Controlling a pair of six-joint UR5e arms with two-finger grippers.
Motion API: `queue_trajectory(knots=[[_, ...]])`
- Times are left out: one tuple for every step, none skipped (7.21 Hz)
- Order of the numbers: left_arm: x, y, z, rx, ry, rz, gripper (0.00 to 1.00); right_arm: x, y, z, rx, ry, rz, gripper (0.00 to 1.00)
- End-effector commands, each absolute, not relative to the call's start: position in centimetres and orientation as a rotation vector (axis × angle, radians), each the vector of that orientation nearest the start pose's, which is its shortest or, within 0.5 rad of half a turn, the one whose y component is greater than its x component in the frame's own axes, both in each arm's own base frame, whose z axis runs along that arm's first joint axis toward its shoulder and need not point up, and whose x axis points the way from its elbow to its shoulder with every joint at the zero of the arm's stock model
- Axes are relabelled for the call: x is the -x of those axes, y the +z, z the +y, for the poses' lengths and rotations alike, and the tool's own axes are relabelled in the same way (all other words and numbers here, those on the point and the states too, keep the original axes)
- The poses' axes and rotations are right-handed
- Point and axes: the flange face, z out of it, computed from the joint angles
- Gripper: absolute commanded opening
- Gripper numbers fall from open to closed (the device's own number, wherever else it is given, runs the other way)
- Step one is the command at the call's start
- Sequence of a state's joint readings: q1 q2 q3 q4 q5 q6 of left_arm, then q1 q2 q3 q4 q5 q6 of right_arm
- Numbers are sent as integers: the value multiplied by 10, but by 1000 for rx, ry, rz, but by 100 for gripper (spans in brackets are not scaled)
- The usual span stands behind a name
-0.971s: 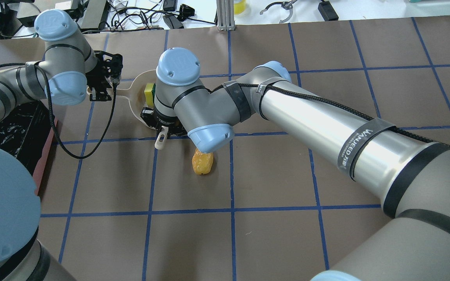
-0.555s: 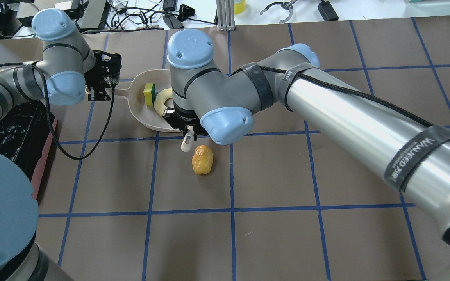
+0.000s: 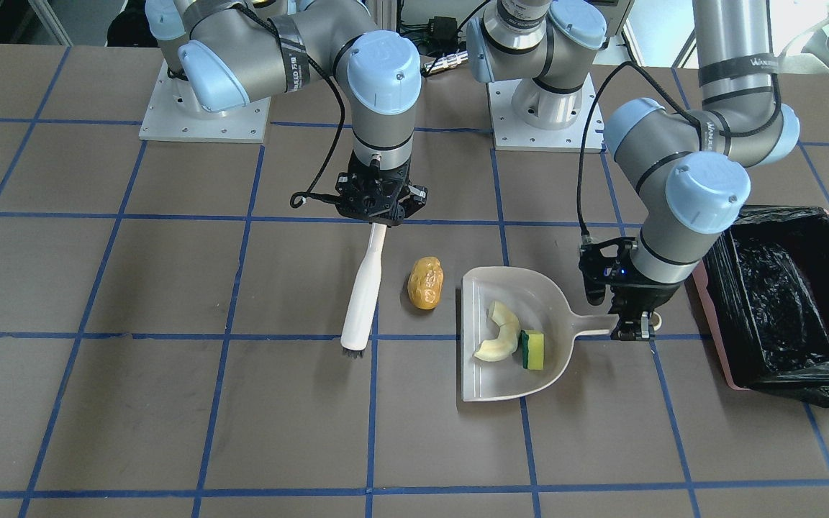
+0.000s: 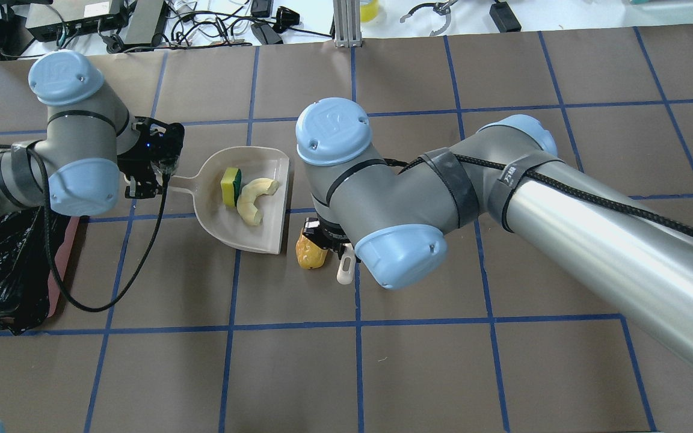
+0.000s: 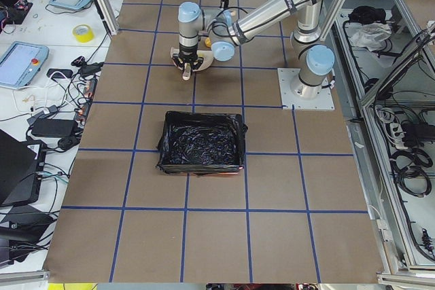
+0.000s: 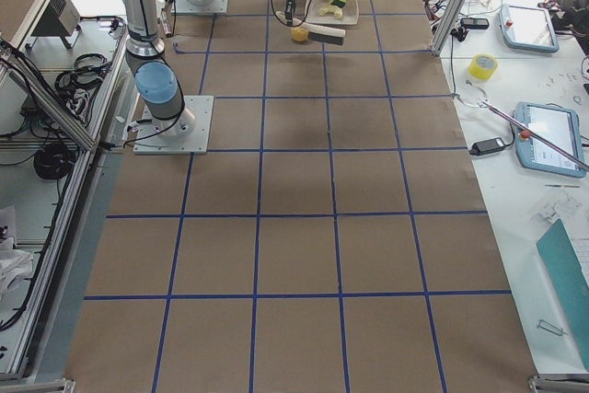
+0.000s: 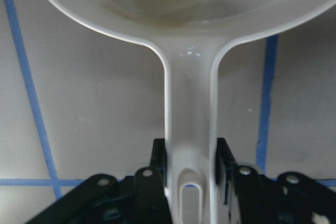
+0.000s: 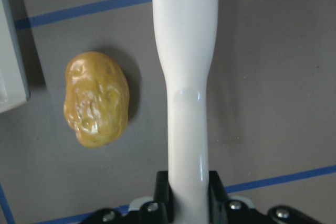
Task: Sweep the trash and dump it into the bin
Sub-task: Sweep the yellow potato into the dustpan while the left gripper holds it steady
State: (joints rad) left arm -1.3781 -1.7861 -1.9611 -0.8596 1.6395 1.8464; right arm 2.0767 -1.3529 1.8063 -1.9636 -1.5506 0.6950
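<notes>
Over the middle of the worktop (image 3: 170, 417), the right end effector (image 3: 378, 221) is clamped tight on the upper end of a white brush (image 3: 363, 295). The handle slants away from the robot, with the dark bristles at its far tip. Just beside the handle, touching nothing, lies a lumpy yellow piece of trash (image 3: 425, 283), between the brush and the open lip of the pale grey dustpan (image 3: 501, 378). The dustpan is up off the worktop and holds a pale curved slice (image 3: 499, 338) and a yellow-and-green sponge (image 3: 532, 349), side by side. The left end effector (image 3: 634, 332) grips the tip of the dustpan's handle, fingers closed on either side of it. Past that arm, toward the robot's left end of the worktop, the bin (image 3: 781, 302) stands open-topped, its black liner crinkled over a pinkish box.
</notes>
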Motion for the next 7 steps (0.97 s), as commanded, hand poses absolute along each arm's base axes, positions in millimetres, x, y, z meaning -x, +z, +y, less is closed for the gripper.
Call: queue_trajectory(knots=[[33, 260, -485, 2426, -13, -2187, 0, -386, 293, -385, -348, 113, 3124, 0], [32, 259, -470, 2414, -21, -2192, 0, -403, 282, -365, -317, 104, 3120, 0], [28, 260, -463, 2408, -25, -2200, 0, -407, 268, -364, -316, 67, 3102, 0], [27, 257, -459, 2400, -32, -2199, 0, -412, 260, -363, -314, 44, 3089, 0], [26, 254, -454, 2403, -68, -2200, 0, -416, 248, -366, -306, 37, 3088, 0], [27, 250, -450, 2394, -79, -2198, 0, -423, 240, -367, -293, 21, 3081, 0], [28, 248, -449, 2391, -80, -2194, 0, -429, 237, -371, -310, 5, 3066, 0]])
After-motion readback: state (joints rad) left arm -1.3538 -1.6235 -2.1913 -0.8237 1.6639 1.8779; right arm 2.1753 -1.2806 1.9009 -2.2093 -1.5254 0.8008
